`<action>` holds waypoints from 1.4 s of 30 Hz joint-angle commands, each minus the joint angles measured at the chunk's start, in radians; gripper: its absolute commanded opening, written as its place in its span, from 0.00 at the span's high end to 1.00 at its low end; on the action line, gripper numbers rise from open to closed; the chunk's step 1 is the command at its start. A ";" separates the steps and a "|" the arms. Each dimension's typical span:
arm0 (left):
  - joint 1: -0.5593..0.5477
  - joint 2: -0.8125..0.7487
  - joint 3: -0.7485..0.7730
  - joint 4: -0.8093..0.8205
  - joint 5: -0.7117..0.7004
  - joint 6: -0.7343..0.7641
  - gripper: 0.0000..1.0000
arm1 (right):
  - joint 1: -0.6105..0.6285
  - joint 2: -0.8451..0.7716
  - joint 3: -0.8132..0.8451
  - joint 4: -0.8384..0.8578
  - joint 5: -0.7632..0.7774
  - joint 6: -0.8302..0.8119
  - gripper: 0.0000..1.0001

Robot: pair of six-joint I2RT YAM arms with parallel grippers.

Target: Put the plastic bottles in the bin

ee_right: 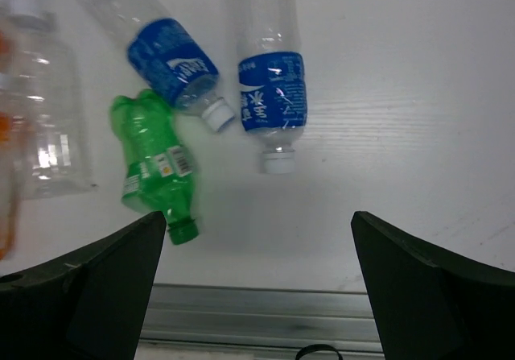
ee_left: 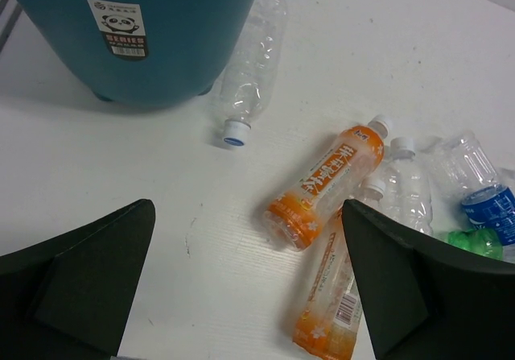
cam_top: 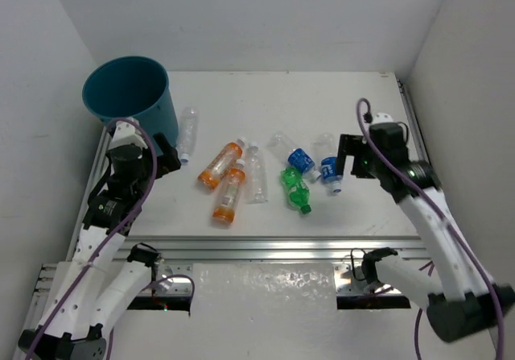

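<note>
1. Bin [cam_top: 129, 94]: teal, upright, at the far-left corner of the table [cam_top: 354, 102].
2. My left pincer [cam_top: 166, 155]: jaws spread wide, holding nothing, poised just right of the bin's near side.
3. Clear bottle [ee_left: 249, 70]: lying just right of the bin, cap toward the near edge.
4. Orange bottles [ee_left: 326, 183] [ee_left: 334, 295]: lying close together left of mid-table, white caps toward the far side.
5. Plain clear bottle [ee_left: 405, 191]: lying just right of the orange pair.
6. Green bottle [ee_right: 153, 159]: lying mid-table, cap toward the near edge.
7. Blue-labelled bottles [ee_right: 169, 58] [ee_right: 272, 94]: lying just far and right of the green one.
8. My right pincer [cam_top: 344, 157]: jaws spread wide, empty, poised by the rightmost blue-labelled bottle.
</note>
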 commanded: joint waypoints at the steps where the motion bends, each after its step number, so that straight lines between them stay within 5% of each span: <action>1: 0.011 0.003 0.004 0.046 0.024 0.013 0.00 | -0.026 0.208 0.024 0.102 0.071 -0.060 0.02; 5: 0.012 -0.003 -0.002 0.049 0.029 0.014 0.00 | -0.075 0.495 0.076 0.174 0.027 -0.109 0.13; 10: 0.012 -0.001 -0.004 0.057 0.052 0.021 0.00 | -0.116 0.658 0.121 0.248 -0.134 -0.152 0.12; 14: 0.012 0.008 -0.004 0.057 0.063 0.022 0.00 | -0.119 0.792 0.176 0.260 -0.124 -0.174 0.12; 23: 0.012 0.026 -0.005 0.064 0.098 0.030 0.00 | -0.162 0.915 0.115 0.334 -0.139 -0.162 0.35; 24: 0.012 0.031 -0.004 0.066 0.101 0.030 0.00 | -0.164 0.913 0.110 0.334 -0.139 -0.163 0.45; 29: 0.012 0.037 0.006 0.075 0.164 0.033 0.00 | -0.162 0.777 0.069 0.337 -0.129 -0.145 0.72; 34: -0.006 0.068 0.027 0.177 0.459 -0.051 0.00 | -0.115 0.433 0.008 0.374 -0.226 -0.139 0.79; 36: -0.050 0.106 0.053 0.239 0.559 -0.102 0.00 | -0.093 0.341 -0.012 0.403 -0.366 -0.136 0.78; 39: -0.187 0.164 0.079 0.474 0.702 -0.237 0.00 | -0.049 0.217 -0.054 0.497 -0.802 -0.081 0.78; 42: -0.328 0.232 0.116 0.624 0.727 -0.289 0.00 | 0.015 0.122 -0.091 0.637 -0.949 -0.015 0.79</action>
